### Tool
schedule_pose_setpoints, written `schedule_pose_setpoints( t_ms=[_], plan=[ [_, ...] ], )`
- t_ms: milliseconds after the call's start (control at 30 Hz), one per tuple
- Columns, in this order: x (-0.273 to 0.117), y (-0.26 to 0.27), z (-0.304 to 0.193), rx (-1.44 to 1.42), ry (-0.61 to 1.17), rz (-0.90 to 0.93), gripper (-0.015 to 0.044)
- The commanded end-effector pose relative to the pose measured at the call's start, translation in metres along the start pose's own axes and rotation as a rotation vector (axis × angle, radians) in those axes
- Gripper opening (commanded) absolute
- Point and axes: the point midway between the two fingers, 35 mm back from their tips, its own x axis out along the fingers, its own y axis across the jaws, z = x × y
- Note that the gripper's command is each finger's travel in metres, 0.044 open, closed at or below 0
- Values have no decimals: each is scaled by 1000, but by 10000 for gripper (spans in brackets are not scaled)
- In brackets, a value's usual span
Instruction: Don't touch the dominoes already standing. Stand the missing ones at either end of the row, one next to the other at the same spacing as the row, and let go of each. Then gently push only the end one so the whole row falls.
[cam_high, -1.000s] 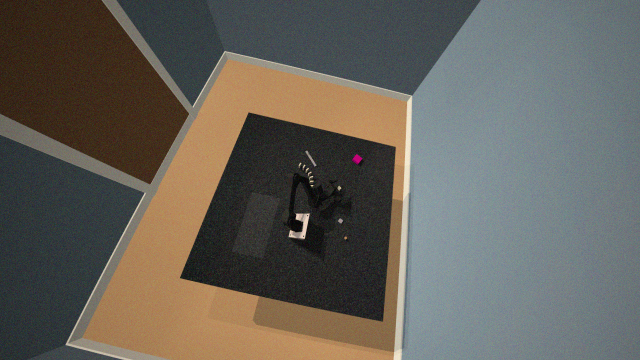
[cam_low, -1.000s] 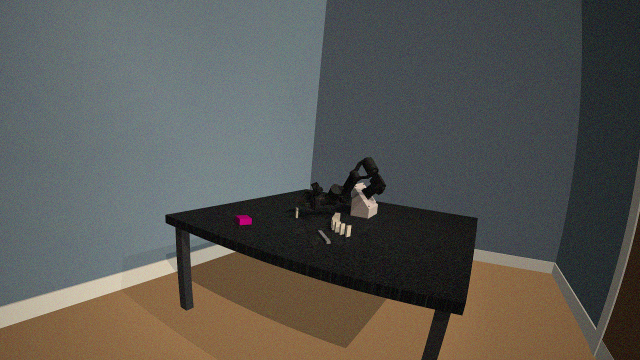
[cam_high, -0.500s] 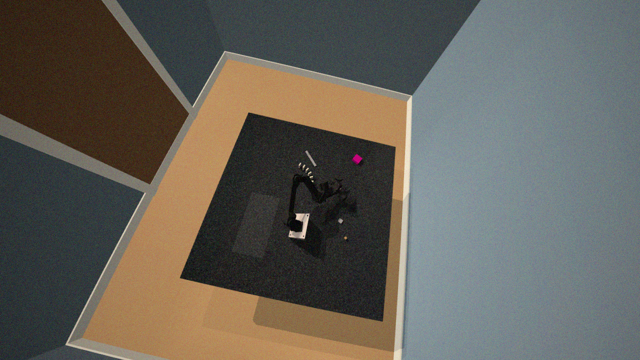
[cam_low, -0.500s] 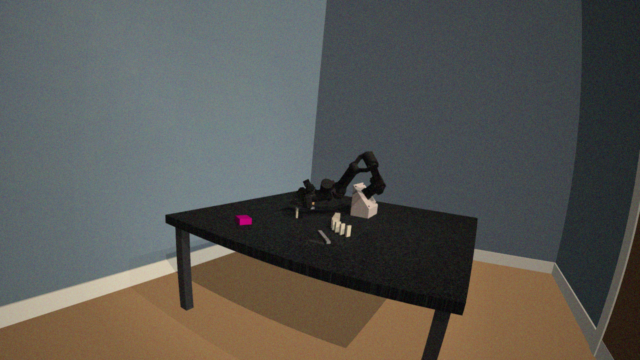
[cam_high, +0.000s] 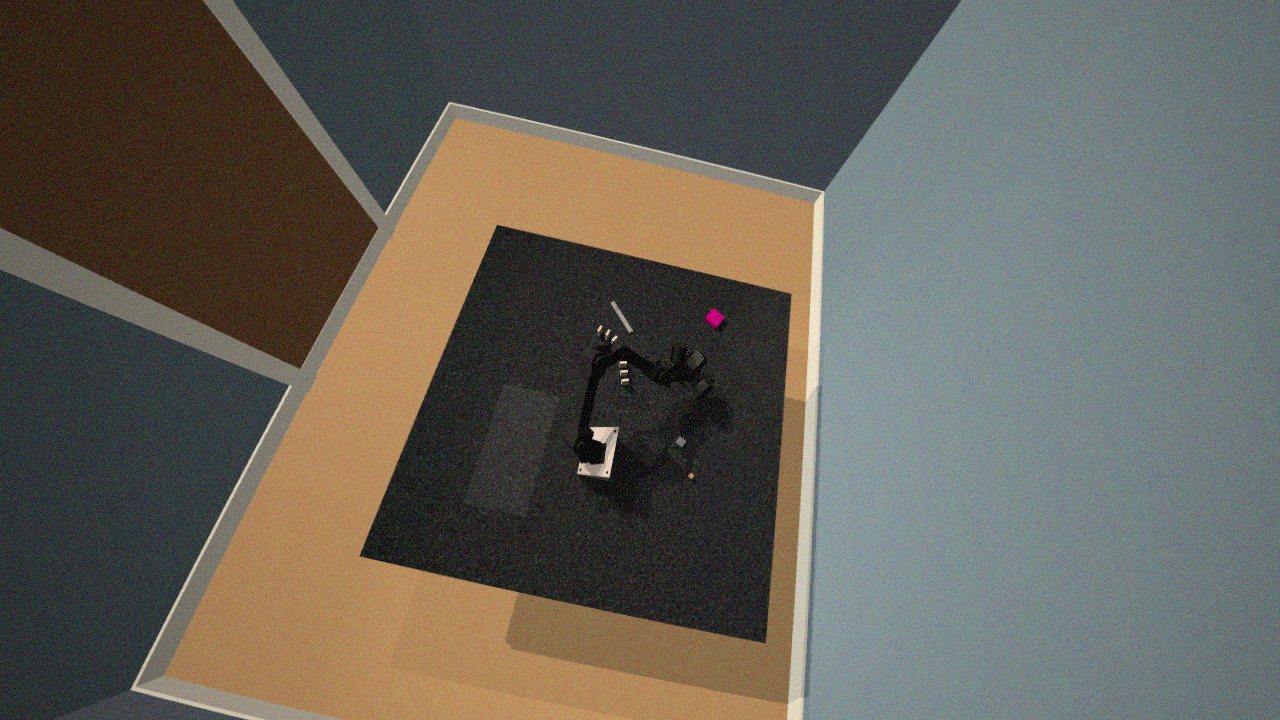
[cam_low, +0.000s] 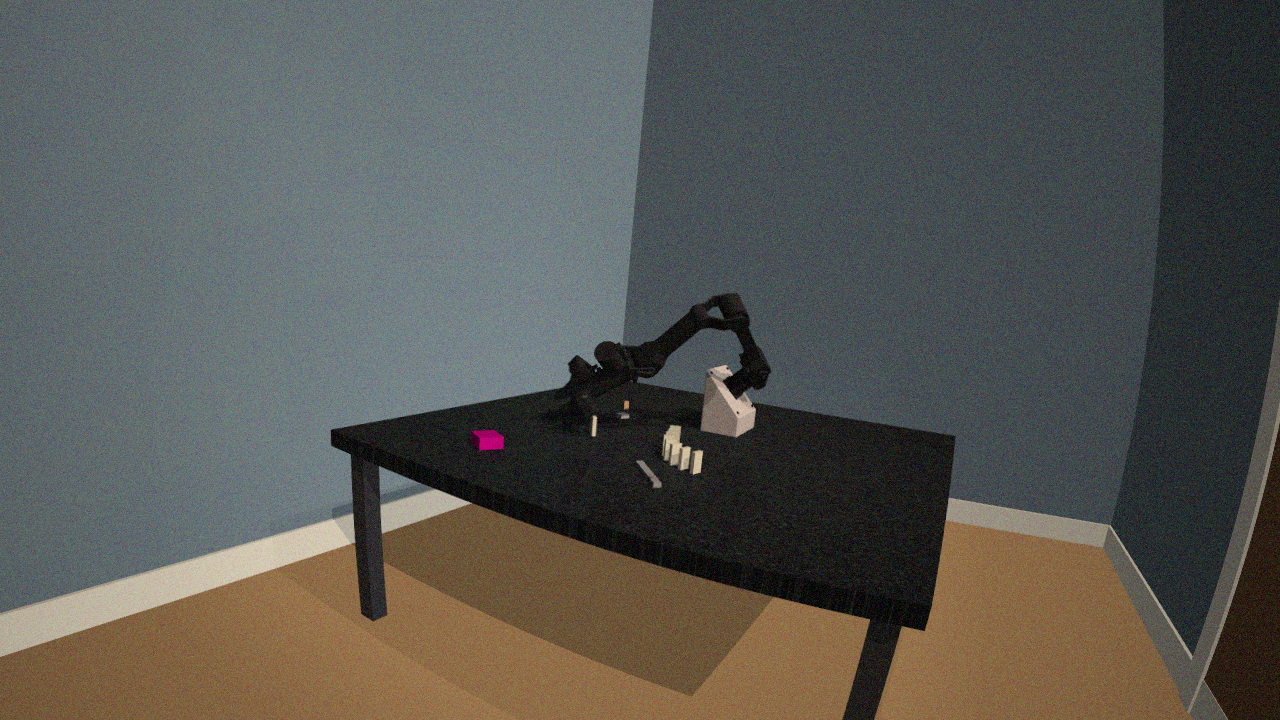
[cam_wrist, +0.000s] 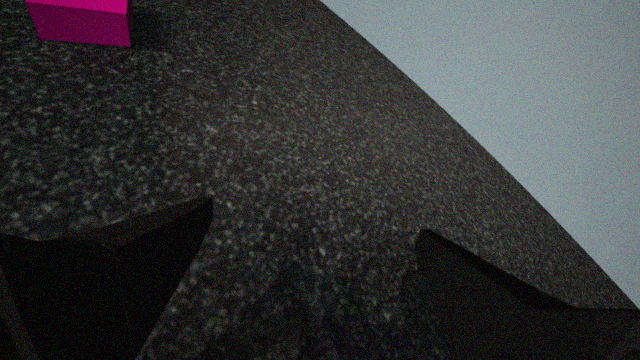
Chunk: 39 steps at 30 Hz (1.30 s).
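Observation:
Several cream dominoes stand in a curved row, with one at the near end (cam_high: 624, 381) and one at the far end (cam_high: 599, 329) (cam_low: 697, 462); the arm hides part of the row in the top view. A lone cream domino (cam_low: 593, 426) stands upright apart from the row in the exterior view, and the arm hides it in the top view. My gripper (cam_high: 702, 373) (cam_low: 572, 402) (cam_wrist: 318, 224) is open and empty above the table, beyond the lone domino from the row. No domino shows in the wrist view.
A magenta block (cam_high: 714, 317) (cam_low: 487, 440) (cam_wrist: 82, 22) lies toward the table's far right in the top view. A grey bar (cam_high: 621, 317) (cam_low: 648, 474) lies beside the row. A small grey piece (cam_high: 681, 441) (cam_low: 623, 415) and a small orange piece (cam_high: 691, 476) (cam_low: 625, 404) lie right of the arm base.

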Motion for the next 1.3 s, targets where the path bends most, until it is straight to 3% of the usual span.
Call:
schedule_pose_setpoints(
  t_ms=[0,300,667,1267],
  plan=[
    [0,-3,10,-97,402,39,440],
    [-29,4,14,-112,655,146,440],
    [-90,15,17,-16,953,285,440],
    [-85,18,8,-11,963,290,440]
  ],
)
